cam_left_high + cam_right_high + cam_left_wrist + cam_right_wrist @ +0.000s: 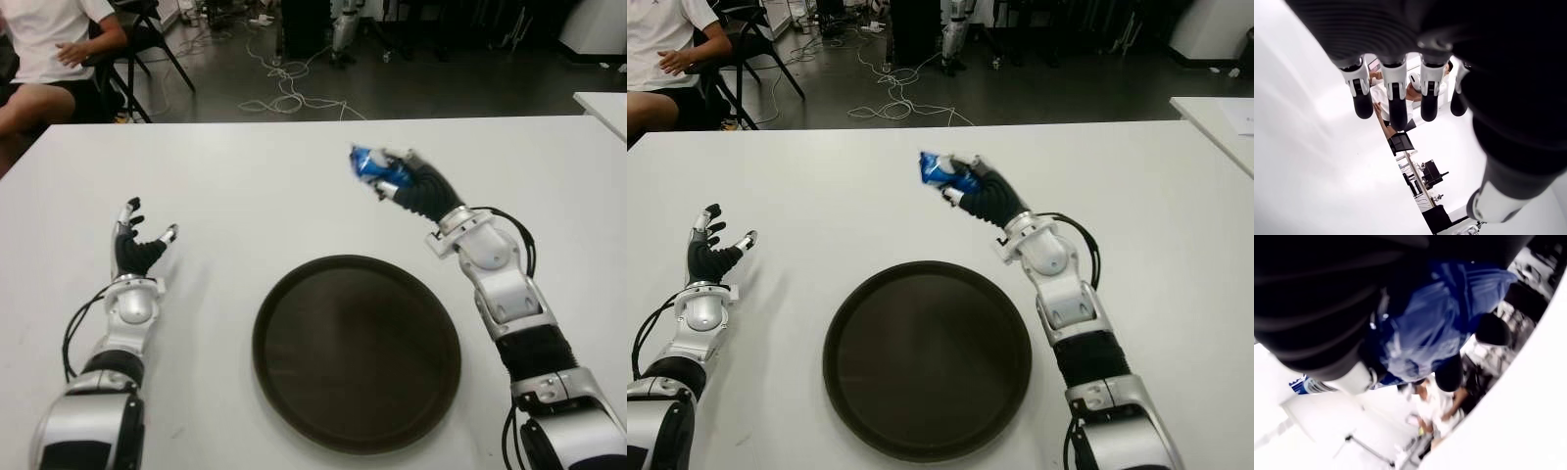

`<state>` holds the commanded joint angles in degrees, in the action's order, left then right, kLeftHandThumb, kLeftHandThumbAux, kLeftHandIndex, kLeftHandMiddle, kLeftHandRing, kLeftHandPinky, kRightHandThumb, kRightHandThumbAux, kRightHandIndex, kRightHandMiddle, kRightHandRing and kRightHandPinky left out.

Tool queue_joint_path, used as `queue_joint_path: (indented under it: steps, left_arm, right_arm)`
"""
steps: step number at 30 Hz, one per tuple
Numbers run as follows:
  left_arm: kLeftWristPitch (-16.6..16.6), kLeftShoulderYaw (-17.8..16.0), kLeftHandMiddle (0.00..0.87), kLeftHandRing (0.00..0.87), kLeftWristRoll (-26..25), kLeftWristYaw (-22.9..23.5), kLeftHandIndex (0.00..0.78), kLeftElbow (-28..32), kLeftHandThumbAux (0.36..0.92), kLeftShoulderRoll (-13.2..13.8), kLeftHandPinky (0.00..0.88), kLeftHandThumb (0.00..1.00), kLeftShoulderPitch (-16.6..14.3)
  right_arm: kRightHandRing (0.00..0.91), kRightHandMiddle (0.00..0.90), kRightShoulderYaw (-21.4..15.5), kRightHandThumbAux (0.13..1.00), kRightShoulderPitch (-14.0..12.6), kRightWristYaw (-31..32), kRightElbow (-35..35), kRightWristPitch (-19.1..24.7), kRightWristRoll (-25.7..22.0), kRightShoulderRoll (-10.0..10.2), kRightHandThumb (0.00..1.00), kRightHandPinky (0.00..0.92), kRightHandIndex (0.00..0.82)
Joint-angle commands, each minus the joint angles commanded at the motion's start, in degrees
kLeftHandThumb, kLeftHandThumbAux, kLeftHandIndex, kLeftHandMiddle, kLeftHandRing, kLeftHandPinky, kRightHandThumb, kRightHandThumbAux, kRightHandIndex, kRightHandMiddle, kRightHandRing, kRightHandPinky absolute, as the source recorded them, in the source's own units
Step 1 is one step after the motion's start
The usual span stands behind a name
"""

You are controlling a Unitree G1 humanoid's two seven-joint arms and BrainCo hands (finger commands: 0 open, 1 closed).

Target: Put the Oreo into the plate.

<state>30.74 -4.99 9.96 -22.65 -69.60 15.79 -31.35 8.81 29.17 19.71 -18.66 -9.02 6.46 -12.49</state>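
Eye views: right hand [397,181] up off the white tabletop [245,196], beyond the far right rim of the plate [294,294], fingers wrapped round a blue Oreo packet [370,163]. Packet is in the air, not over the plate — it shows past the rim, toward the far side of the tabletop. Plate is dark, round and bare. Left hand [137,245] shows well to the left of the plate, fingers spread, holding nothing. A seated person [49,49] at the far left corner, cables [284,88] on the floor behind.

Left wrist view: fingers [1396,98] extended and apart, nothing between them.

Right wrist view: blue wrapper [1440,323] pressed inside the curled fingers, grip looks firm (crinkled foil fills most of the palm).

Progress, as judged: pickup done; carry over the plate and release are left.

Labels: no writing legible on the packet — only the blue colour shows.
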Motion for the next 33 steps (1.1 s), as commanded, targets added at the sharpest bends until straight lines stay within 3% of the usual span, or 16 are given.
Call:
queue_joint_path:
  steps: [12, 20, 26, 33]
  left_arm:
    - [0.5, 0.0, 0.126, 0.118, -0.1, 0.3, 0.075, 0.0, 0.769, 0.0, 0.118, 0.030, 0.0]
    - [0.2, 0.1, 0.126, 0.119, 0.1, 0.4, 0.082, -0.1, 0.766, 0.2, 0.114, 0.030, 0.0]
    - [0.6, 0.4, 0.124, 0.117, 0.5, 0.0, 0.080, 0.2, 0.762, 0.4, 0.108, 0.034, 0.3]
    - [0.6, 0.5, 0.124, 0.119, 0.5, -0.2, 0.080, 0.2, 0.761, 0.4, 0.108, 0.031, 0.4]
  right_arm:
    - [0.840, 0.826, 3.0, 0.722, 0.2, 6.1, 0.7, -2.5, 1.4, -2.8, 0.694, 0.843, 0.440]
    - [0.843, 0.828, 4.4, 0.722, 0.2, 8.9, 2.2, -1.4, 2.4, -4.3, 0.695, 0.842, 0.440]
    - [0.837, 0.824, 5.0, 0.723, -0.1, 10.6, 2.9, -0.9, 2.5, -4.7, 0.694, 0.833, 0.440]
    - [0.834, 0.823, 5.3, 0.724, -2.1, 12.7, 5.2, -2.2, 1.1, -4.9, 0.691, 0.826, 0.440]
